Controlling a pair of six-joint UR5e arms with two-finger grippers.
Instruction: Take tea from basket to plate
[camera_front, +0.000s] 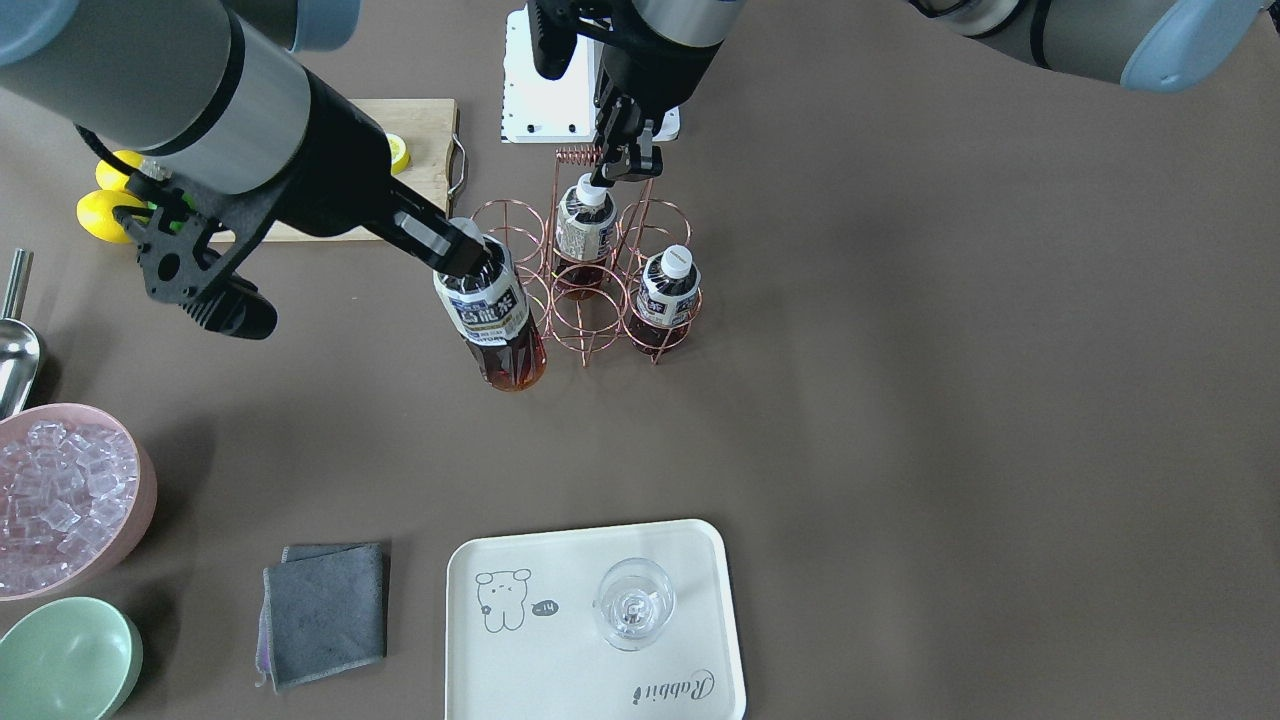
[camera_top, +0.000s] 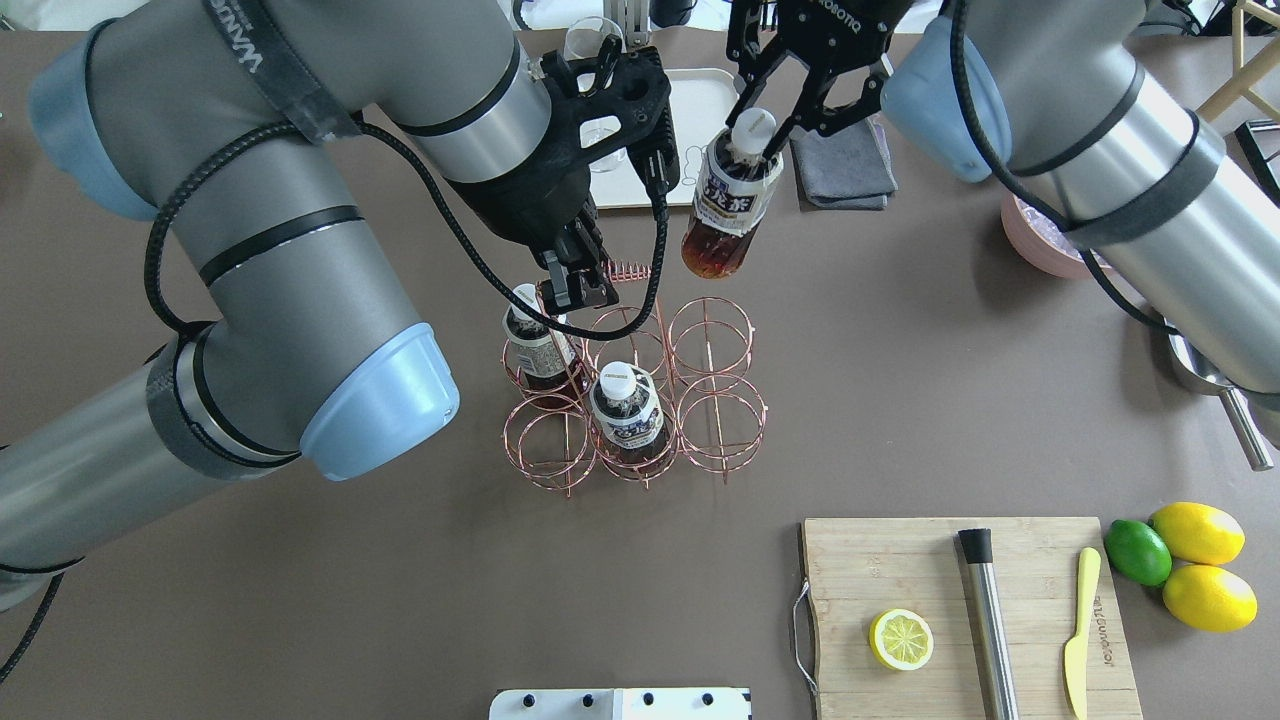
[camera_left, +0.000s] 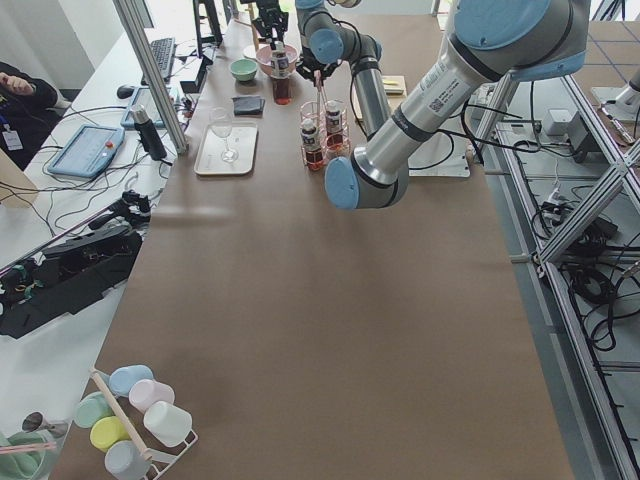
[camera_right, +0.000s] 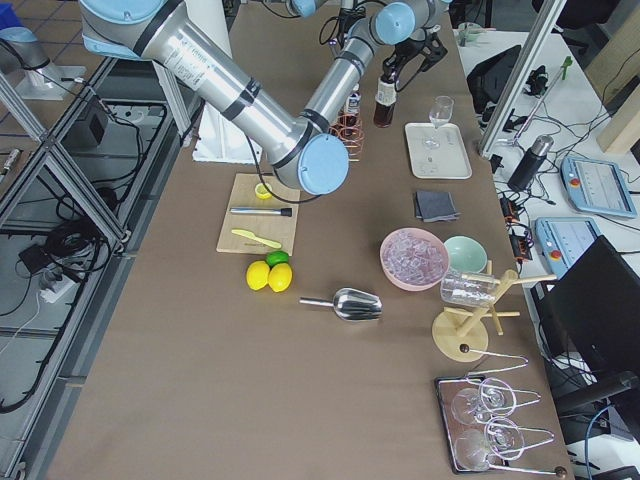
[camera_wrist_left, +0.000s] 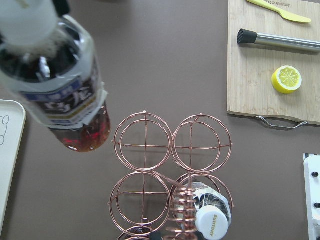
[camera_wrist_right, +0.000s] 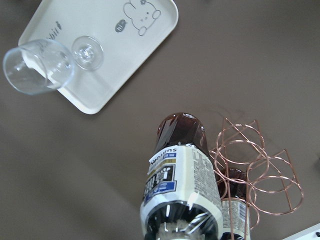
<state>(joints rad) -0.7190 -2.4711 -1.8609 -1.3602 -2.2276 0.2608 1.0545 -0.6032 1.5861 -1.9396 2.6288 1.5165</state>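
Observation:
My right gripper (camera_top: 752, 135) is shut on the white cap of the tea (camera_top: 725, 205), a bottle of dark brown tea with a pale label. It hangs tilted above the table, between the copper wire basket (camera_top: 710, 338) and the cream plate (camera_top: 700, 100). It also shows in the front view (camera_front: 495, 320) and in both wrist views (camera_wrist_left: 60, 95) (camera_wrist_right: 182, 170). My left gripper (camera_front: 625, 165) is shut on the basket's coiled handle (camera_front: 580, 155). Two more bottles (camera_front: 585, 225) (camera_front: 668, 290) stand in the ring cells.
A wine glass (camera_front: 633, 603) stands on the plate (camera_front: 560, 660). A grey cloth (camera_front: 325, 610), a pink bowl of ice (camera_front: 65, 500) and a green bowl (camera_front: 65, 660) lie beside it. The cutting board (camera_top: 965, 610) holds a lemon half, a muddler and a knife.

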